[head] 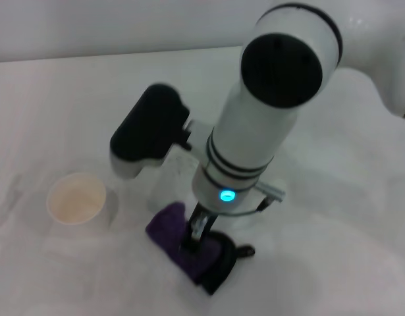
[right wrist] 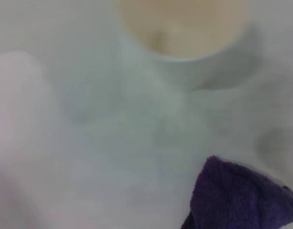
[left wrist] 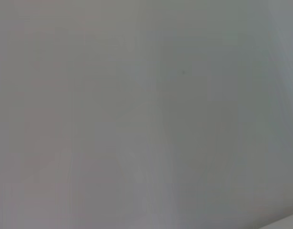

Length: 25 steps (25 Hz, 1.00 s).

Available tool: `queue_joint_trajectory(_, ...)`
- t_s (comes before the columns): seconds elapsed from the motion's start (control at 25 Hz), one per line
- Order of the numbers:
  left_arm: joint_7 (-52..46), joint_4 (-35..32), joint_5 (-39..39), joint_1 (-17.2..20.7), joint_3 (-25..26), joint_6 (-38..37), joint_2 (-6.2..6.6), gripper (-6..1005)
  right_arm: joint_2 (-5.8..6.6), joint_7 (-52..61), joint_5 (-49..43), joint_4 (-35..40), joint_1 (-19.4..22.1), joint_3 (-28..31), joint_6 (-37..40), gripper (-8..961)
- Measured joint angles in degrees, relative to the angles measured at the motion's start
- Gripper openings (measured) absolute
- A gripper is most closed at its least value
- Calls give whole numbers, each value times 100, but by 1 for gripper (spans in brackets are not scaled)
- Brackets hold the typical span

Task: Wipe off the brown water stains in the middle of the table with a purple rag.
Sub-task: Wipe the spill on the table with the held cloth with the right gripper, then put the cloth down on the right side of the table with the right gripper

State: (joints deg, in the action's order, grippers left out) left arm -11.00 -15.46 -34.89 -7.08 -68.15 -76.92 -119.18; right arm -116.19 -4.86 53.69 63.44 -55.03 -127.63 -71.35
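White table (head: 57, 85) spread wide, a paper cup (head: 76, 197) at left. Near centre lay the purple rag (head: 179, 240), soft, light and floppy; the right gripper (head: 197, 238) fingers were clenched on its bunched middle. Left gripper unseen; stains hidden.

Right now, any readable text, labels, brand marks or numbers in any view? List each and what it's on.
None readable in any view.
White paper cup: plain, no print.
Purple rag: no tag text visible.
Right arm over the rag: only a lit cyan ring light, a sign, not text.
Table: unmarked.
Left wrist view: blank grey surface, no text.
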Motion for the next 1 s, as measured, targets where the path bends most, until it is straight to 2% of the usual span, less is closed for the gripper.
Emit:
queue_joint_trajectory(0.2,-7,4,0,-18,-32,0,0,831,0,-213,318,-33,2,-118,144,120)
queue_joint_trajectory(0.32,-7,7,0,2,-24,0,0,833,2,-196,85,-117,52,64,168,126)
queue_joint_trajectory(0.56,-6,9,0,14,2,2,0,833,21,-212,-827,-190,401,894,-28,136)
queue_joint_trajectory(0.6,-5,9,0,12,2,2,0,833,29,-210,-1209,-197,520,1194,-180,138)
queue_joint_trajectory(0.64,-5,9,0,9,3,3,0,833,29,-210,-1209,-197,520,1194,-180,140)
queue_joint_trajectory(0.92,-4,9,60,-18,4,29,7,834,71,-327,-2379,-224,854,2356,-725,152)
queue_joint_trajectory(1.0,1,9,73,-37,4,36,9,834,74,-373,-2486,-235,887,2495,-774,156)
